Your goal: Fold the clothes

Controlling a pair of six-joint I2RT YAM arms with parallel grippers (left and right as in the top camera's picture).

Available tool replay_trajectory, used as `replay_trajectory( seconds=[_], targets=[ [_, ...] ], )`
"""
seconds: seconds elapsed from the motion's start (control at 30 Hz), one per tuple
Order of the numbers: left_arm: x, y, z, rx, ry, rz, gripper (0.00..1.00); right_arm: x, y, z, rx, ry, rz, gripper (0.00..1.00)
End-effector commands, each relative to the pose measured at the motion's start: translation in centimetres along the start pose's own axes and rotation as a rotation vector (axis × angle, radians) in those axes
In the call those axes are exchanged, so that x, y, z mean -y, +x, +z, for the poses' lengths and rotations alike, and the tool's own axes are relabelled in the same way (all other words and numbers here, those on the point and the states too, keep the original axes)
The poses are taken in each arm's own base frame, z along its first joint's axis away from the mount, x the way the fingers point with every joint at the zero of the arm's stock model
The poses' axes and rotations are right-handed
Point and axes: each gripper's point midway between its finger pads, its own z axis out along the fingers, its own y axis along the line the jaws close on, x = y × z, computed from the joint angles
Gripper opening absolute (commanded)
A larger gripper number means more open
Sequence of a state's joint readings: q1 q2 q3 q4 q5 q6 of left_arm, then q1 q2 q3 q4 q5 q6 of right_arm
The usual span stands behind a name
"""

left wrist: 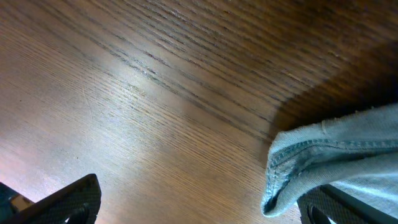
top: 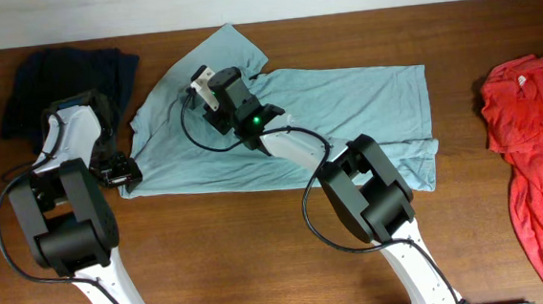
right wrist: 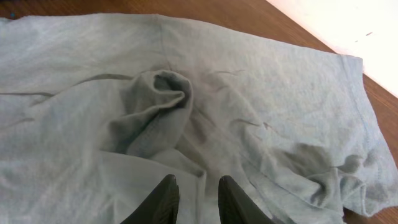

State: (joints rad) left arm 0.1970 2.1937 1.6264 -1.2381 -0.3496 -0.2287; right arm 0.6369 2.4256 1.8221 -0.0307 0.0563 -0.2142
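starting closest in, the left gripper [left wrist: 205,211] stands wide, its two dark fingers [left wrist: 78,199] at the bottom corners of the left wrist view, with bare wooden table [left wrist: 155,93] between them and nothing held. the hemmed corner of the pale grey-teal t-shirt [left wrist: 336,155] lies just beside the lower-right finger. the right gripper [right wrist: 194,186], at the bottom centre of its own view, shows only a narrow gap, with no cloth between the tips that i can see. it hangs just above the shirt, and a bunched ridge [right wrist: 155,106] of fabric rises just ahead of it. from overhead the shirt lies spread across the upper middle of the frame, one sleeve toward the upper left. it looks thin, soft and light, so it will likely sag and drag rather than keep a shape. a hem corner or seamed edge seems the surest place to pinch. farther off, a dark navy garment [top: 65,80] is heaped at the upper left, and a red shirt [top: 535,153] lies at the right edge, well apart from the t-shirt.
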Motion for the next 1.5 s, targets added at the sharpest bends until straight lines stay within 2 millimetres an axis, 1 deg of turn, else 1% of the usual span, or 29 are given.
replay_trajectory(
  seconds=[0.0, 0.2, 0.3, 0.37, 0.4, 0.53, 0.6, 0.67, 0.77, 0.87, 1.03, 1.23, 1.47],
  targets=[
    [-0.2, 0.2, 0.9, -0.021, -0.025, 0.003, 0.99, 1.7, 0.1, 0.4, 0.002, 0.035, 0.015, 0.27],
    [-0.2, 0.2, 0.9, -0.021, -0.025, 0.003, 0.99, 3.4, 0.5, 0.4, -0.004, 0.056, 0.031, 0.27],
    [-0.2, 0.2, 0.9, -0.021, -0.026, 0.003, 0.99, 4.9, 0.5, 0.2, -0.003, 0.08, 0.043, 0.32],
    [-0.2, 0.2, 0.9, -0.021, -0.025, 0.003, 0.99, 5.9, 0.1, -0.4, -0.007, 0.09, 0.055, 0.33],
    [-0.2, 0.2, 0.9, -0.021, -0.026, 0.003, 0.99, 6.1, 0.0, -0.7, -0.012, 0.086, 0.057, 0.34],
    [-0.2, 0.2, 0.9, -0.021, -0.025, 0.003, 0.99, 6.6, -0.2, -2.4, -0.073, 0.063, 0.062, 0.41],
    [-0.2, 0.2, 0.9, -0.021, -0.026, 0.003, 0.99, 6.8, -0.3, -3.1, -0.105, 0.058, 0.091, 0.42],
    [-0.2, 0.2, 0.9, -0.021, -0.025, 0.003, 0.99, 6.3, -0.6, -3.6, -0.126, 0.005, 0.103, 0.43],
    [-0.2, 0.2, 0.9, -0.021, -0.025, 0.003, 0.99, 4.4, -1.1, -4.1, -0.116, -0.144, 0.123, 0.45],
    [-0.2, 0.2, 0.9, -0.021, -0.025, 0.003, 0.99, 3.5, -1.5, -4.2, -0.084, -0.236, 0.138, 0.49],
    [-0.2, 0.2, 0.9, -0.021, -0.026, 0.003, 0.99, 3.4, -1.3, -3.1, -0.061, -0.247, 0.137, 0.51],
    [-0.2, 0.2, 0.9, -0.021, -0.025, 0.003, 0.99, 3.1, -0.6, -0.9, -0.021, -0.24, 0.128, 0.51],
    [-0.2, 0.2, 0.9, -0.021, -0.025, 0.003, 0.99, 2.5, 0.8, 0.5, -0.032, -0.249, 0.128, 0.51]
  ],
)
